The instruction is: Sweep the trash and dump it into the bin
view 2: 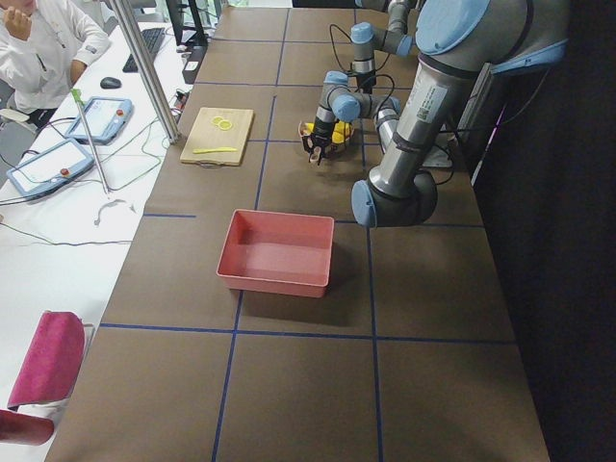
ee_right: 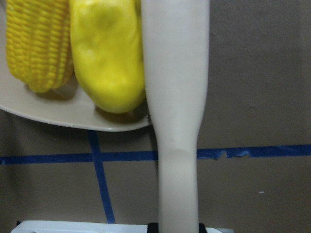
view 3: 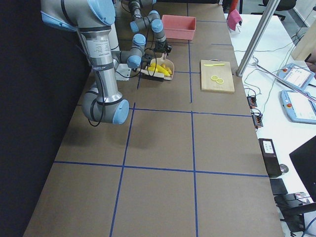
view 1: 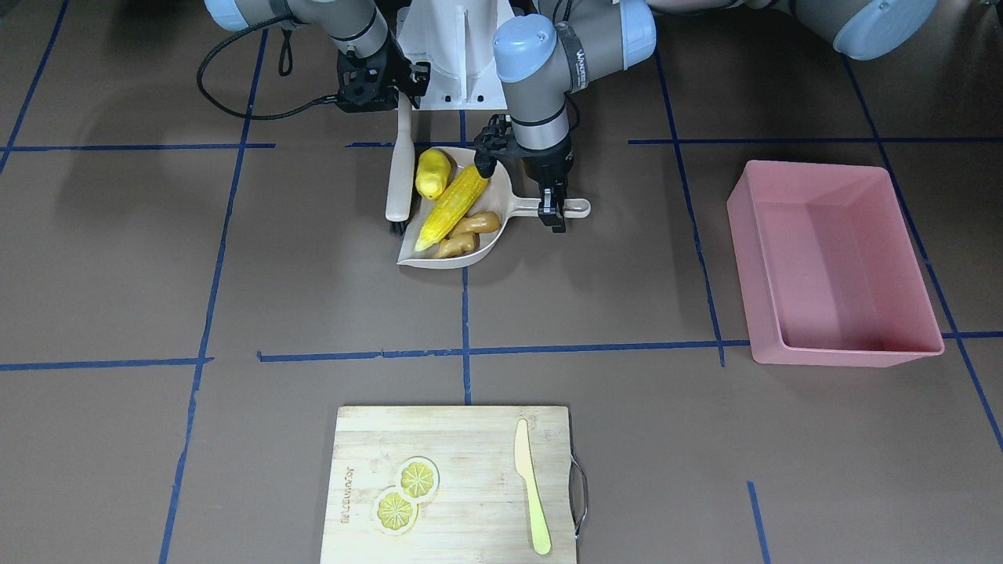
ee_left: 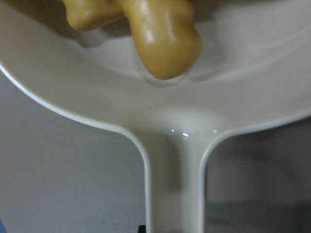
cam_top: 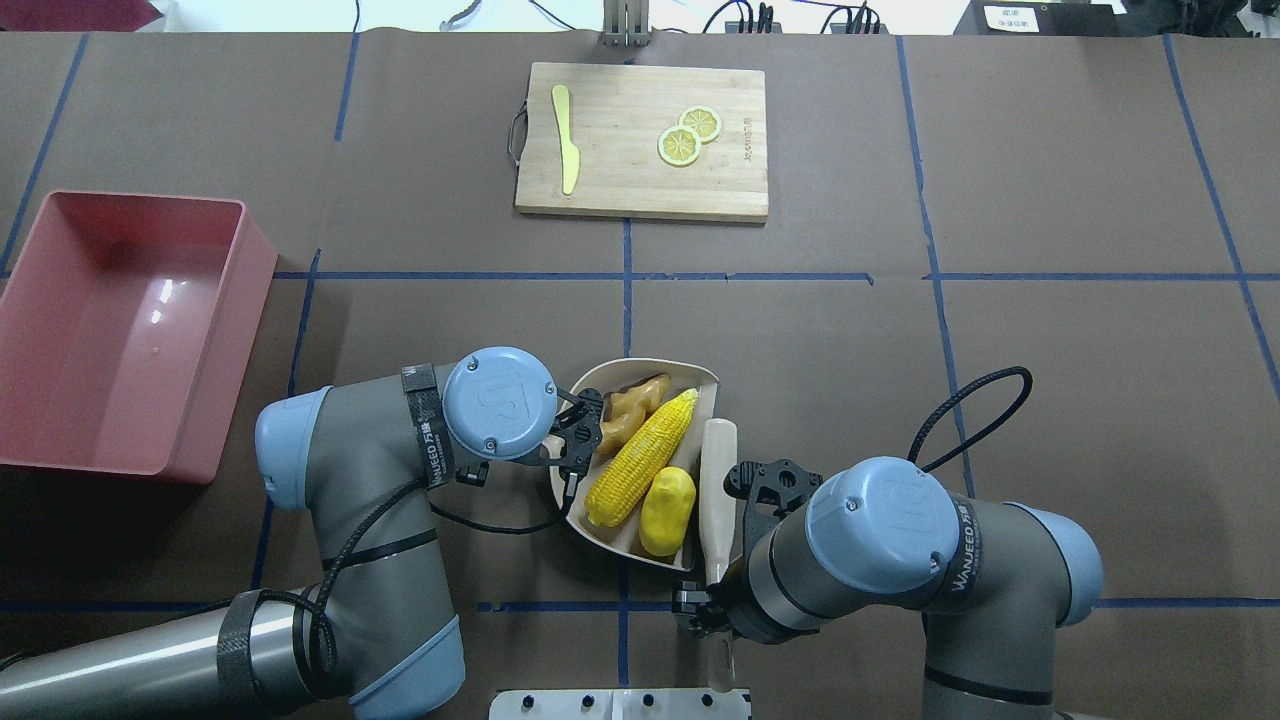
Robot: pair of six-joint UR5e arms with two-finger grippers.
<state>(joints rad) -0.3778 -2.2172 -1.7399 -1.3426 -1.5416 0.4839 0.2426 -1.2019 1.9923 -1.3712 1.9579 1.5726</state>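
The beige dustpan point(view 1: 439, 264) sits near the robot's base and holds the corn cob point(view 1: 454, 205), the yellow potato-like piece point(view 1: 432, 174) and the tan ginger root point(view 1: 470, 233). My left gripper point(view 1: 554, 210) is shut on the dustpan's handle point(ee_left: 175, 194); the ginger point(ee_left: 160, 34) lies just ahead of it. My right gripper point(view 1: 403, 94) is shut on a beige brush point(view 1: 400, 180), whose handle point(ee_right: 177, 97) lies along the pan's side, next to the potato piece point(ee_right: 107, 53) and corn point(ee_right: 39, 43). The pink bin point(cam_top: 120, 320) stands empty on my far left.
A wooden cutting board point(cam_top: 640, 140) lies across the table with two lemon slices point(cam_top: 688, 135) and a pale yellow knife point(cam_top: 566, 138) on it. Blue tape lines cross the brown table. Bare table lies between the dustpan and the bin point(view 1: 838, 258).
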